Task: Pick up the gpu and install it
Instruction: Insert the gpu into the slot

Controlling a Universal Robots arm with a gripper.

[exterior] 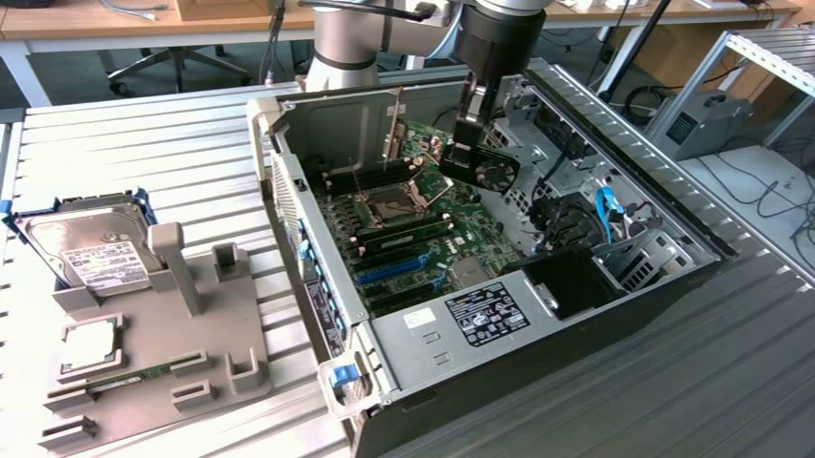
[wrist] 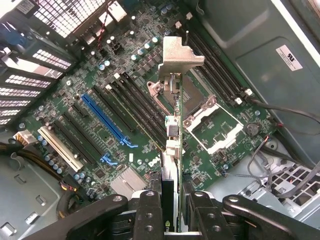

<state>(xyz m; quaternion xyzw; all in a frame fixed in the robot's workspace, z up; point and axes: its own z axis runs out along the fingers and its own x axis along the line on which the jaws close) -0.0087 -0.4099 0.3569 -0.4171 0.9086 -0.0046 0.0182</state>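
At the exterior view's left, the grey rack (exterior: 166,334) with the hard drive (exterior: 90,250) stood well apart from the work. In the middle, inside the open computer case (exterior: 296,239), the gripper (exterior: 469,132) had its fingers (wrist: 150,212) closed partway and clamped on the gpu (exterior: 464,157). The card hung edge-down above the motherboard (exterior: 395,239), over the processor socket (wrist: 205,122), and appeared clear of it.

Doing this well, I judged, meant keeping the card upright and its lower edge parallel to the long blue slot (wrist: 107,120). Its bracket (wrist: 180,52) had to line up with the case's rear wall before any downward push, since a tilted card could bind.

The board was thin, rigid green laminate and the fan shroud (exterior: 495,174) round black plastic. The bracket was smooth, folded silver metal, and the slots were narrow plastic ribs.
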